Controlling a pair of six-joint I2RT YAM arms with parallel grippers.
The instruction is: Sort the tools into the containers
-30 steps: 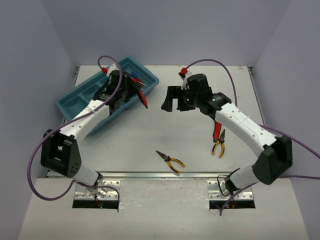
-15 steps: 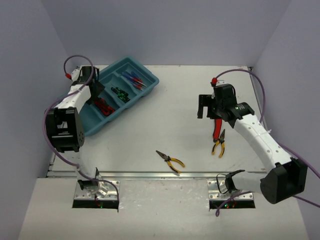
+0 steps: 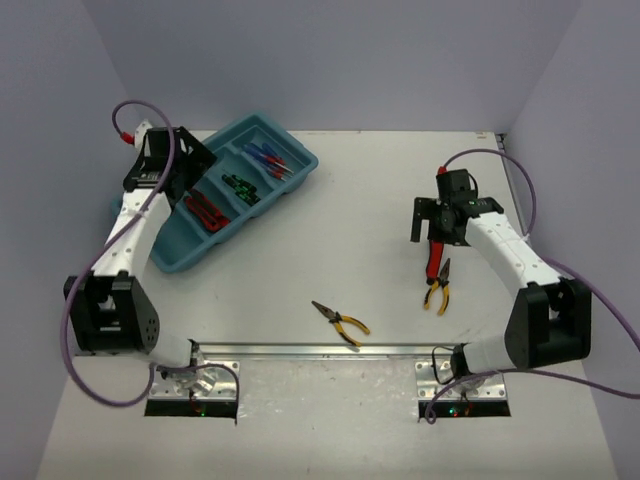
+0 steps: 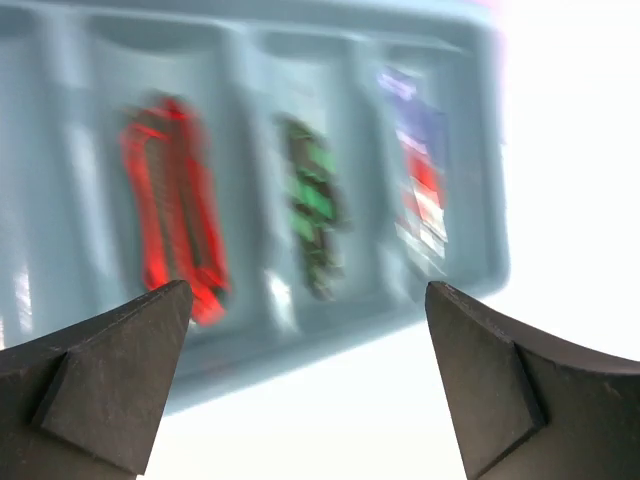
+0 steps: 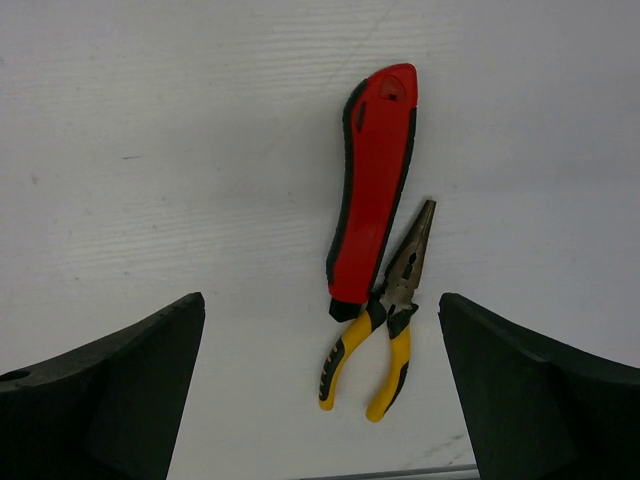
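The tray (image 3: 290, 172) lies slantwise at the far left of the table (image 3: 360, 230). Three of its compartments hold tools: blue screwdrivers (image 3: 268, 158) in the one farthest right, green screwdrivers (image 3: 240, 187) in the next, and red utility knives in the third.

The left claw (image 3: 180, 168) hangs over the left part of the tray with its jaws wide and nothing between them. The left wrist view is blurred, but it shows the three filled compartments side by side beyond the two spread fingers (image 4: 110, 385), the red utility knives at left and the blue screwdrivers at right.

The right claw (image 3: 432, 228) hovers at the right of the table, jaws wide and holding nothing. Just near of it a red tool (image 5: 372, 200) with a black edge lies flat on the table. Yellow pliers (image 5: 380, 320) lie right beside the red tool's near end, the nose pointing far; whether the two touch cannot be told. Both sit between the right fingers (image 5: 120, 395) in the wrist view.

A second pair of yellow pliers (image 3: 340, 322) lies alone near the middle of the table's near edge, well apart from both claws and from the tray.
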